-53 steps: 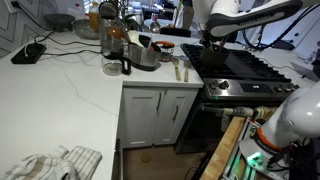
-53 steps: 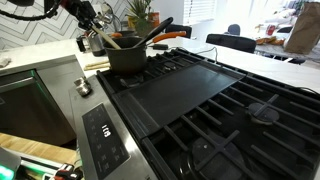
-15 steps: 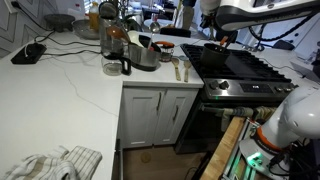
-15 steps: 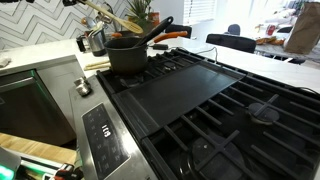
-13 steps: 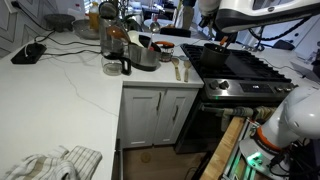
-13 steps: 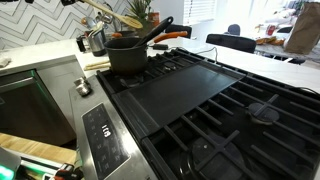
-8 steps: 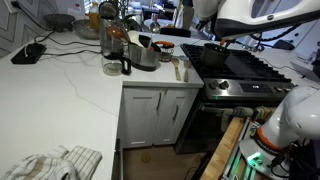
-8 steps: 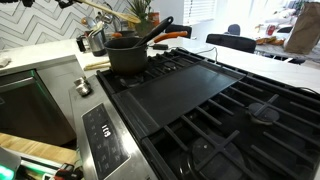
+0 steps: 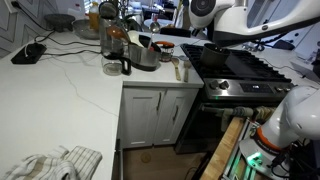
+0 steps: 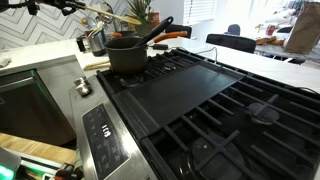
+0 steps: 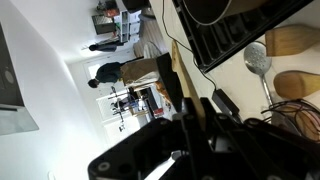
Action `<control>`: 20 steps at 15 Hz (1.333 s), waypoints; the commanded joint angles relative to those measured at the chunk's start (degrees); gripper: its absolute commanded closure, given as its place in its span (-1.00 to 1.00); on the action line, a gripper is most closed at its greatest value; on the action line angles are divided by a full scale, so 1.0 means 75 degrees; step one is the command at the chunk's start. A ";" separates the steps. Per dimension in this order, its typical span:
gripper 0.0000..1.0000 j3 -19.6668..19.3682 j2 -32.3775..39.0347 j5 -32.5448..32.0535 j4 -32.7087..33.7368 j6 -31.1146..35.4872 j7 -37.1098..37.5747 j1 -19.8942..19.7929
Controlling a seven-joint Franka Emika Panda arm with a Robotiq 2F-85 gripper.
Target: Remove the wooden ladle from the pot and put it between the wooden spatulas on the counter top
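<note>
My gripper [image 10: 62, 6] is shut on the thin handle of the wooden ladle [image 10: 108, 14] and holds it in the air, above and to the side of the black pot [image 10: 125, 55] on the stove. In the wrist view the ladle's handle [image 11: 180, 72] runs up from between the dark fingers [image 11: 190, 108], with the pot [image 11: 215, 8] beyond it. In an exterior view the gripper [image 9: 200, 40] hangs higher than the pot [image 9: 214, 50] and the two wooden spatulas [image 9: 179, 69], which lie side by side on the white counter top [image 9: 70, 90].
A shiny silver pot [image 9: 144, 56], a glass jug [image 9: 114, 62] and jars stand on the counter beside the spatulas. A black-handled utensil [image 10: 160, 28] sticks out of the black pot. The black stove grates [image 10: 210, 100] fill the area beside the counter. A cloth [image 9: 50, 163] lies at the near edge.
My gripper has lifted the ladle clear of the pot and carried it sideways, away from the pot toward the counter side. The pot and spatulas have not moved.
</note>
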 commanded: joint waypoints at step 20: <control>0.78 0.0123 0.1820 -0.0785 -0.0156 -0.0111 -0.0024 0.0601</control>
